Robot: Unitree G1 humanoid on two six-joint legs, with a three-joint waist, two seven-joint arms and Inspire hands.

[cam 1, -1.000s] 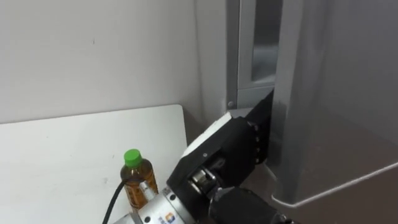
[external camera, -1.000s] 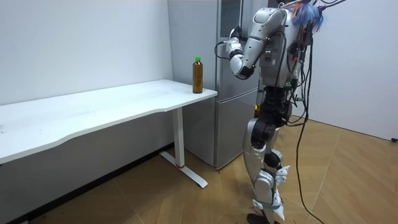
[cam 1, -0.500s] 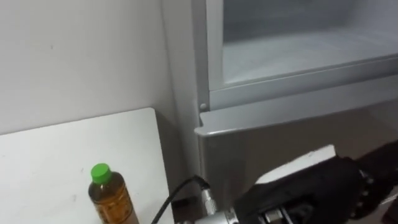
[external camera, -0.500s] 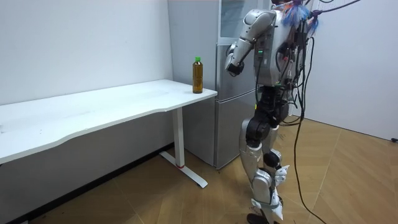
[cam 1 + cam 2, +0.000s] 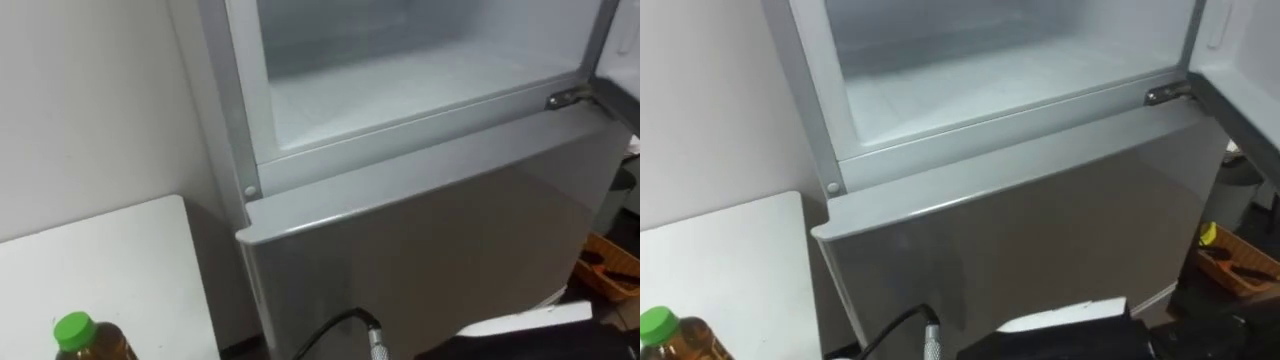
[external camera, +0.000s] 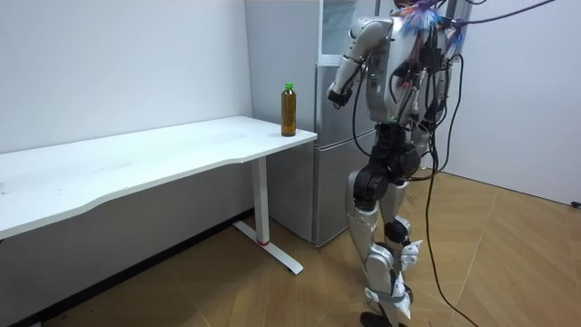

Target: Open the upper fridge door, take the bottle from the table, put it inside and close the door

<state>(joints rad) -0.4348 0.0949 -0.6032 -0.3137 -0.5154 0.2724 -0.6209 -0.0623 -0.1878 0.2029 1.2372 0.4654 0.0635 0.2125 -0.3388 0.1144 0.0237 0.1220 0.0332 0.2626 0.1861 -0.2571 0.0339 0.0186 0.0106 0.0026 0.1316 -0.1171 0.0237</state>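
A humanoid robot stands on a wooden floor (image 6: pixel 227 291) directly in front of a grey fridge (image 6: pixel 331 182), facing it. The fridge's upper compartment (image 5: pixel 400 70) is open and shows a white interior. A metal hinge (image 5: pixel 565 98) sits at the lower right corner of the opening. The lower door (image 5: pixel 420 250) beneath it is closed.

The robot's left hand (image 6: pixel 338 94) hangs from a raised, bent arm at about chest height, near the upper part of the fridge. Whether its fingers are spread or curled cannot be told.

The bottle (image 6: pixel 289 109), amber with a green cap, stands upright at the corner of a long white tabletop (image 6: pixel 136 154). It is just to the left of the fridge, clear of the hand, and nothing holds it.
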